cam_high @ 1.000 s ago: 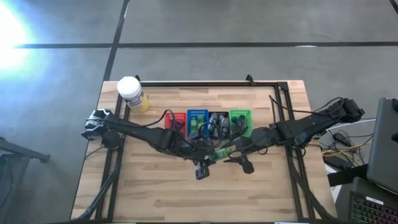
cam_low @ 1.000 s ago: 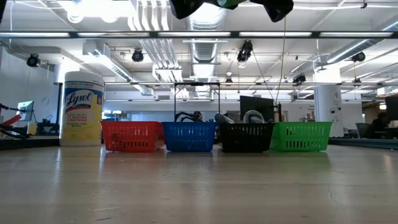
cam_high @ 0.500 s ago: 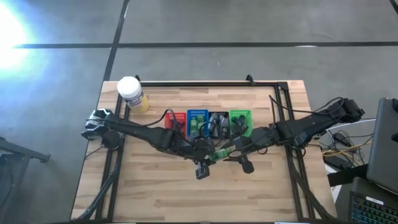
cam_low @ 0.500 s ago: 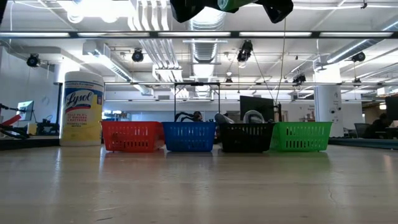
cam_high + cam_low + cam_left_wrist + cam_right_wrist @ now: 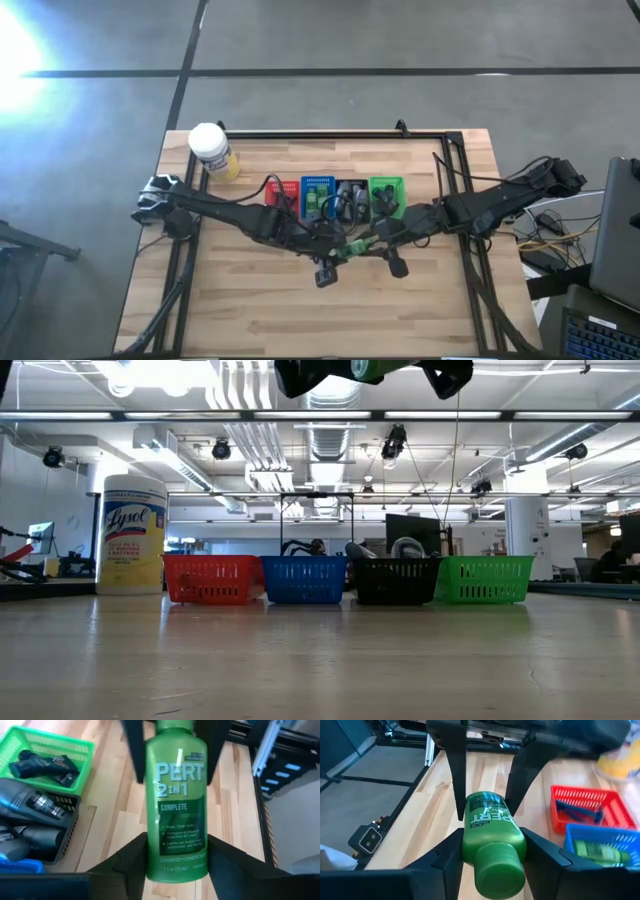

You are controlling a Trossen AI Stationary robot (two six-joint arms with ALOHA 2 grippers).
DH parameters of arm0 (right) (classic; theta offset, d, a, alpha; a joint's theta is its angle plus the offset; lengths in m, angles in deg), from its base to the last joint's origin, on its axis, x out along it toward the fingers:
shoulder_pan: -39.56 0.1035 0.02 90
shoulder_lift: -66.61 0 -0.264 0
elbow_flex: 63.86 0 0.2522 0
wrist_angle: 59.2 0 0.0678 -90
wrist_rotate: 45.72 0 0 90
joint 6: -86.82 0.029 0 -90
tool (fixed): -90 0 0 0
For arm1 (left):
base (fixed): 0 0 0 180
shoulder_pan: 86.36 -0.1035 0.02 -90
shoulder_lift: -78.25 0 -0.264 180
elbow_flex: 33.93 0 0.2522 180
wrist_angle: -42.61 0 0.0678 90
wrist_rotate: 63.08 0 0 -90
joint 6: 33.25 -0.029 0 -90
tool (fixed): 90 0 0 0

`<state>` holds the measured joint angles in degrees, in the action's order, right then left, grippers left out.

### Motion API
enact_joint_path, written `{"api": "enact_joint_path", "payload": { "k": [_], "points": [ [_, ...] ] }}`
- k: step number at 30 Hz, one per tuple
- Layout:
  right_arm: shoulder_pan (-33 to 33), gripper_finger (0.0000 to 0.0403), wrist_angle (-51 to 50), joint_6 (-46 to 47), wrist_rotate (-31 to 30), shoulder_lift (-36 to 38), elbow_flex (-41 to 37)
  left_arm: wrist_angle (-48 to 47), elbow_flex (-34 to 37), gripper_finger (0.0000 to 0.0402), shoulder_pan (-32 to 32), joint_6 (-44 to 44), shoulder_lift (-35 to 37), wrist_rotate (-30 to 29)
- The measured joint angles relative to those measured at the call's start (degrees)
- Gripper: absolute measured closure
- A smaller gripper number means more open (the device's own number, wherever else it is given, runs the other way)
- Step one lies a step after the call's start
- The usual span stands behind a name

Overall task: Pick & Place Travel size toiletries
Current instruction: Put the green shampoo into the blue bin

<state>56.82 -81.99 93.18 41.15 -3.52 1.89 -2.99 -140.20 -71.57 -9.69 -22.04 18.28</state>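
Since a second ago my right gripper (image 5: 490, 852) has drawn its fingers in around the cap end of the green Pert shampoo bottle (image 5: 176, 800); the arms themselves have barely shifted. The left gripper (image 5: 175, 857) pinches the bottle's base end, so both claws have the one bottle between them, held in the air above the bare wooden table (image 5: 260, 320), in front of the basket row. This looks to me like a handover from left to right.

The red basket (image 5: 211, 579), blue basket (image 5: 304, 580), black basket (image 5: 396, 581) and green basket (image 5: 485, 579) stand side by side; dark bottles lie in the black and green ones, and a green bottle already lies in the blue one.

My worry is timing. If the left fingers let go before the right ones have a firm hold on the smooth, round bottle, it will slip out and fall to the table. If both clamp hard and either arm pulls, the bottle may twist or pop free.
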Motion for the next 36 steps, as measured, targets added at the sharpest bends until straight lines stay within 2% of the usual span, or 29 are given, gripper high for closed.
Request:
{"api": "enact_joint_path", "payload": {
  "k": [4, 9, 14, 18, 25, 28, 31, 33, 36],
  "points": [
    [-0.62, 0.0236, -2.92, 2.64, -1.10, -0.11, -0.07, -0.73, -0.02, 0.0182, -0.12, 2.62, 0.07, -0.88],
    [-2.55, 0.0244, -5.82, 6.72, -6.29, -0.15, -0.07, -8.16, -0.02, 0.0137, 0.35, 6.47, 1.22, -2.18],
    [-4.55, 0.0238, -5.60, 10.40, -6.85, -0.63, -0.04, -14.87, 0.06, 0.0121, 2.23, 9.17, 4.04, -12.95],
    [-4.88, 0.0240, -3.99, 10.33, -1.16, -0.61, -0.03, -12.25, 0.30, 0.0122, 2.31, 3.99, 4.37, -13.79],
    [-5.35, 0.0244, -3.80, 13.49, -1.35, -0.48, 1.00, -1.83, 3.45, 0.0108, 1.83, -2.52, 2.65, -13.68],
    [-5.33, 0.0240, -3.06, 13.58, -0.95, -0.48, 1.03, 2.55, 5.26, 0.0096, 1.81, -3.06, 2.46, -16.12],
    [-5.23, 0.0244, -2.64, 12.89, 1.31, -0.48, 1.05, 2.65, 6.37, 0.0083, 1.48, -2.78, 2.40, -18.05],
    [-5.15, 0.0248, -2.74, 12.22, 1.69, -0.53, 1.05, 2.84, 6.71, 0.0075, 1.10, -2.47, 2.47, -17.57],
    [-5.15, 0.0246, -2.68, 10.27, 2.39, -0.55, 1.05, 3.40, 6.73, 0.0070, -0.01, -3.04, 2.60, -12.54]
  ]
}}
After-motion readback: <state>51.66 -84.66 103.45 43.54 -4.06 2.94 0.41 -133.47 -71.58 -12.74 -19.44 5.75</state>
